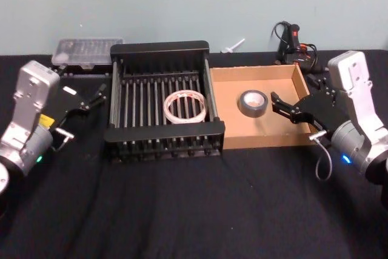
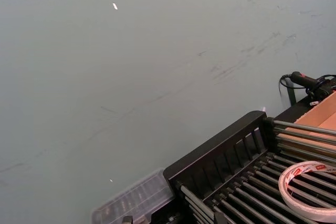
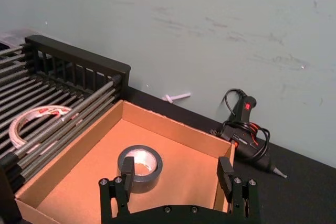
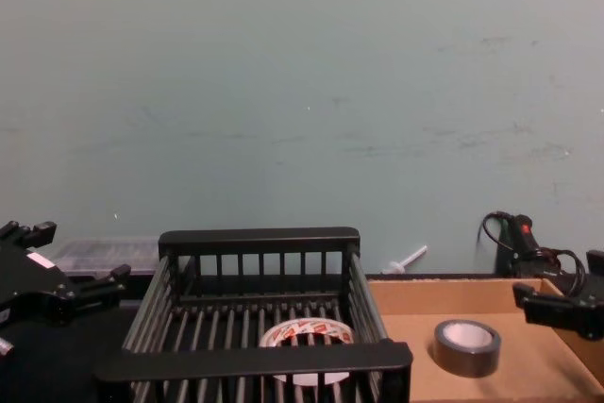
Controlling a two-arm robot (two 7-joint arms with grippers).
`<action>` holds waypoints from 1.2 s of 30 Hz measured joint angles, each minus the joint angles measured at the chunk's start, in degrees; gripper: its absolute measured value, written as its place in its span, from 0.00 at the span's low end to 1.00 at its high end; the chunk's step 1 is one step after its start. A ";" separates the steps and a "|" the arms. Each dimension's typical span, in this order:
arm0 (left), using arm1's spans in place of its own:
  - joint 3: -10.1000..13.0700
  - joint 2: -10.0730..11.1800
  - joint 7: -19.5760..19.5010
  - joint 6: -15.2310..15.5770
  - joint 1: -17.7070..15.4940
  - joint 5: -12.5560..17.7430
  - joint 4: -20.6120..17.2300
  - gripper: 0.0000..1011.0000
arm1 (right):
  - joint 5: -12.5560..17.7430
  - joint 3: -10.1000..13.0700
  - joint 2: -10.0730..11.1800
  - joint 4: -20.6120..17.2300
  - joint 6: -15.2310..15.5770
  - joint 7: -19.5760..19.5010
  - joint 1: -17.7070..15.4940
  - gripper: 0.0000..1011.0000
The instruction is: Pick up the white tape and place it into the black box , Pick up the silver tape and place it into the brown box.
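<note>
the silver tape (image 1: 253, 102), judged light and stiff and best pinched across its rim, is seen flat in the brown box (image 1: 254, 137), while the right gripper (image 1: 284, 108) is held wide open and empty beside it.

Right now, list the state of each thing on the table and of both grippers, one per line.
white tape: flat inside the black box.
black box: upright, holding the white tape.
silver tape: flat inside the brown box.
brown box: open, holding the silver tape.
left gripper: open, empty, left of the black box.
right gripper: open, empty, over the brown box's right side.
</note>
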 joint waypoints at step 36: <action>0.00 0.00 0.00 0.00 0.00 0.00 0.00 0.99 | -0.13 -0.02 -0.16 0.30 0.22 -0.02 0.18 0.99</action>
